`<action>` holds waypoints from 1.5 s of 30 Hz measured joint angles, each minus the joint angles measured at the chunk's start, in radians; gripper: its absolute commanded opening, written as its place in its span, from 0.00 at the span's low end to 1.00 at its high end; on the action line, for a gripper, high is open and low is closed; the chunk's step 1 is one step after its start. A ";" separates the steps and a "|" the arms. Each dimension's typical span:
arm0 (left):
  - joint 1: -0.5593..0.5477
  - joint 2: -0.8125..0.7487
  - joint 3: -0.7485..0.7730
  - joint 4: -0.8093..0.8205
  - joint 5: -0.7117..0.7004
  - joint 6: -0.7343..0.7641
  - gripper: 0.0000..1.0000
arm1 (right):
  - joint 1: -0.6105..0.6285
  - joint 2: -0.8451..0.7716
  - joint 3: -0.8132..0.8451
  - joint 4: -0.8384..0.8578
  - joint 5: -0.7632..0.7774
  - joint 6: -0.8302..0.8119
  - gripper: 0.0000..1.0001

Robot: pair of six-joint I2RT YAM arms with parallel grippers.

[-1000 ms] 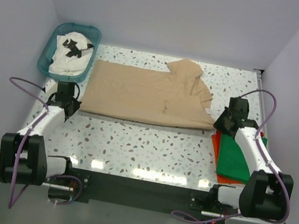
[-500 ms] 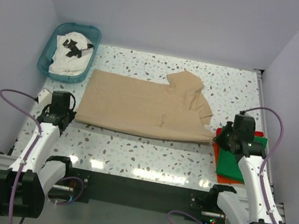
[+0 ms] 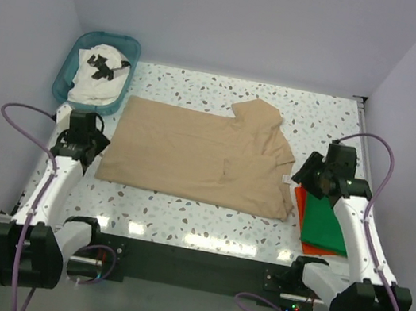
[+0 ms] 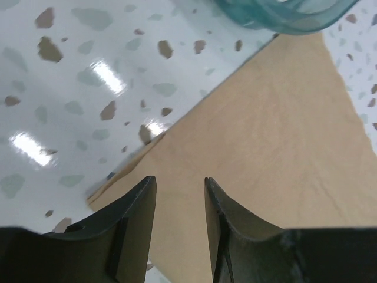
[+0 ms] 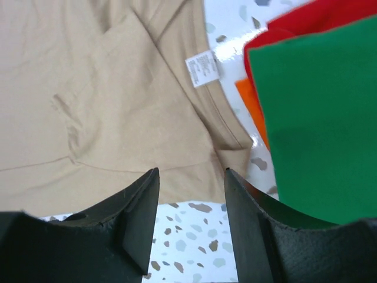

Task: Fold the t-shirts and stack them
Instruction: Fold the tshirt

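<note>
Tan t-shirt (image 3: pixel 192 153) spread flat; left hand (image 4: pixel 179 184) and right hand (image 5: pixel 191 174) gape empty at its near corners.

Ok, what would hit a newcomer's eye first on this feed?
The big tan t-shirt spread across mid-table. At the right edge a folded green t-shirt lies on a red-orange t-shirt; far left, a teal basket holds a white printed shirt. Left claw and right claw are open at the tan shirt's near corners.
</note>
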 measured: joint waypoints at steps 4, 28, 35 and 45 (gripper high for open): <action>-0.027 0.163 0.131 0.083 0.029 0.048 0.43 | 0.000 0.135 0.056 0.100 -0.052 0.000 0.51; -0.199 1.184 0.999 0.182 -0.190 0.239 0.45 | 0.008 0.901 0.686 0.471 -0.141 -0.021 0.50; -0.201 1.289 1.084 0.161 -0.229 0.244 0.47 | 0.008 0.981 0.721 0.511 -0.153 -0.038 0.50; -0.204 1.336 1.127 0.133 -0.241 0.241 0.43 | 0.008 1.053 0.752 0.522 -0.171 -0.051 0.51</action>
